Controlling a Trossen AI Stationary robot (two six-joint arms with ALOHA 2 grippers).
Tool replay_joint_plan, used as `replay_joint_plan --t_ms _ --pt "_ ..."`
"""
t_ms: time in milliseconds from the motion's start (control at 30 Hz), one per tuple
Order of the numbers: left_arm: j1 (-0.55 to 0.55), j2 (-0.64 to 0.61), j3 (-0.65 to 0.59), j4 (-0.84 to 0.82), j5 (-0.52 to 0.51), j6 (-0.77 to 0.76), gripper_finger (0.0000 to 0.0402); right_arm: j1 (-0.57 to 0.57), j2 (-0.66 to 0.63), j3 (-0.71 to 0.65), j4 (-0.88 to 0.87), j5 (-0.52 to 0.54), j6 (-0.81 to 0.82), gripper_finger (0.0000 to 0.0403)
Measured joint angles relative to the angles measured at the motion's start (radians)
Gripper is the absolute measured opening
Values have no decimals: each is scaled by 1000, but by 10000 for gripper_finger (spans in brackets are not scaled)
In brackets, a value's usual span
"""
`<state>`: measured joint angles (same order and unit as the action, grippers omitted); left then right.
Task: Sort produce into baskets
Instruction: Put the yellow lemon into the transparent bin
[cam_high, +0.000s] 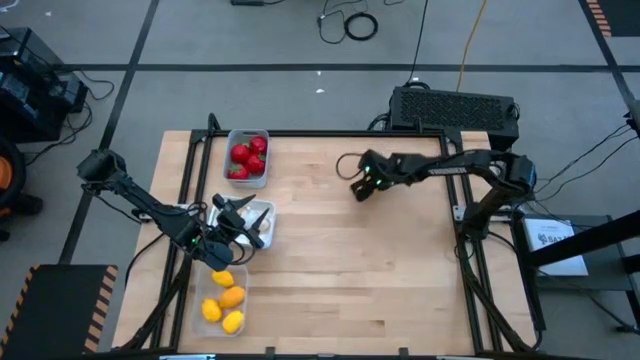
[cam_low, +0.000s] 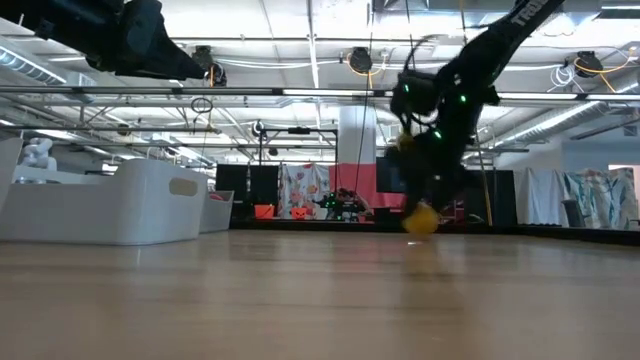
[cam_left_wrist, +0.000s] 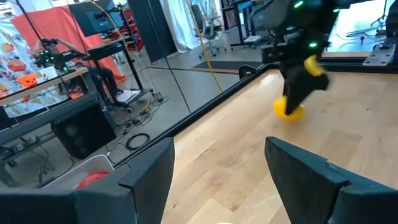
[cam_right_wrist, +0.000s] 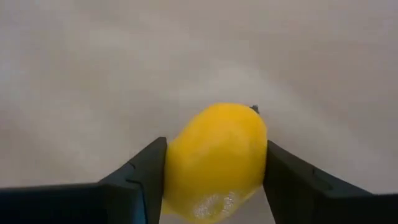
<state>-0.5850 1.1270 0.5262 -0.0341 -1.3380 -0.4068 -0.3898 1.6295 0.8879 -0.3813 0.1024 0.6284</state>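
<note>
Right hand (cam_right_wrist: 214, 171) is clenched on a yellow lemon (cam_right_wrist: 214, 162) low over the bench (cam_high: 340, 260), toward the far edge and right of centre. Sorting appears nearly complete: red fruits (cam_high: 247, 158) fill the basket at the far left corner (cam_high: 264, 135), and lemon-like pieces (cam_high: 223, 298) sit in the basket at the near left corner (cam_high: 200, 322). No loose produce remains visible elsewhere. Left hand (cam_high: 238, 232) hangs released over the white basket (cam_high: 268, 212) on the left edge; its contents are hidden.

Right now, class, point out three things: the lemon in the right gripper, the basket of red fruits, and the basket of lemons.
lemon (cam_right_wrist: 214, 158), right wrist view, middle of its yellow skin.
basket of red fruits (cam_high: 247, 134), high view, far rim.
basket of lemons (cam_high: 199, 303), high view, left rim.
</note>
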Motion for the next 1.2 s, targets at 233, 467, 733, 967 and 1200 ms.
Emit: replay_joint_plan --t_ms 233,467,733,967,1200 --pt "1 0 0 -1 0 0 256 273 0 0 473 -110 -11 214" --pt "13 0 0 -1 -6 -17 256 493 88 3 929 -99 -160 213" --pt "64 0 0 -8 -112 -111 256 643 411 280 1103 -77 -349 213" --pt "64 0 0 -13 -106 -103 256 679 671 689 1041 -82 -466 213" --pt "64 0 0 -31 -50 -77 256 662 854 991 863 -110 -470 213"
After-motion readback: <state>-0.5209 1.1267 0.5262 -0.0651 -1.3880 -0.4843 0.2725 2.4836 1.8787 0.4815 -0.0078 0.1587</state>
